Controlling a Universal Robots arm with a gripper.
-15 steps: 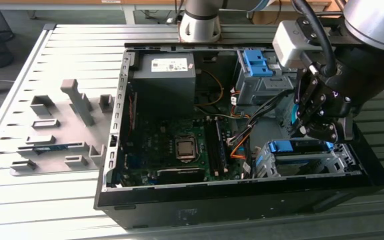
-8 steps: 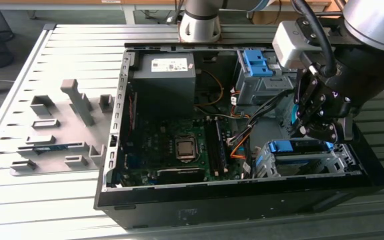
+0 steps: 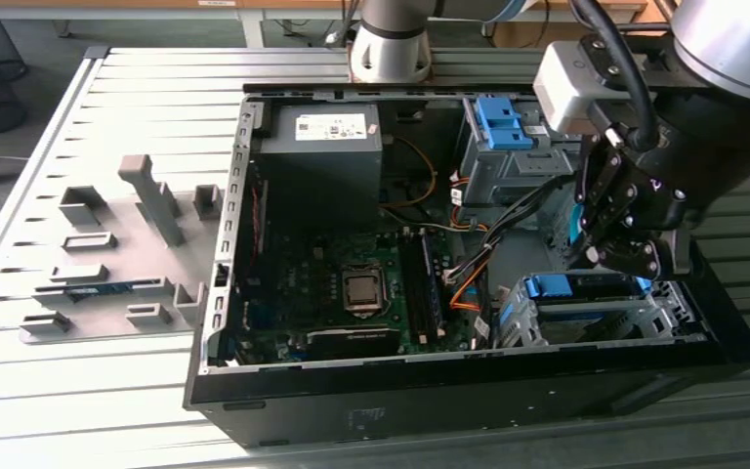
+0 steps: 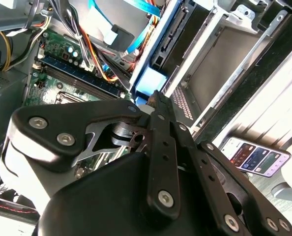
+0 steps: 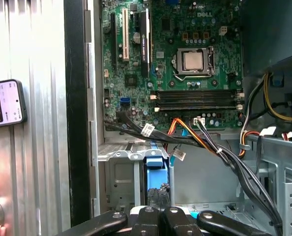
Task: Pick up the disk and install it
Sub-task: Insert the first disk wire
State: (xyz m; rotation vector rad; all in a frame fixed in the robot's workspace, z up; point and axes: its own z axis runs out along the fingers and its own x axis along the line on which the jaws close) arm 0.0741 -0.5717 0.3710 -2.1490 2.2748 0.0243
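Note:
The disk [image 3: 586, 315], dark with a bright blue bracket showing at its ends, lies in the metal drive cage [image 3: 672, 315] at the case's front corner on the exterior view's right. My gripper [image 3: 620, 256] hangs just above one blue end. In the second wrist view the fingers are pressed together into one black bar, and the gripper [image 4: 154, 97] ends right at the blue bracket [image 4: 149, 81]; I cannot tell if it touches. In the first wrist view the gripper [image 5: 159, 197] sits in front of the blue bracket [image 5: 155, 167], with nothing between the fingers.
The open computer case [image 3: 349, 415] holds a motherboard [image 3: 349, 283], a grey power-supply box [image 3: 329, 137], loose cable bundles [image 5: 219, 147] and a second blue bracket [image 3: 496, 122] in the far cage. A phone [image 5: 6, 102] lies on the slatted table beside the case. Grey fixtures [image 3: 114, 244] stand on the exterior view's left.

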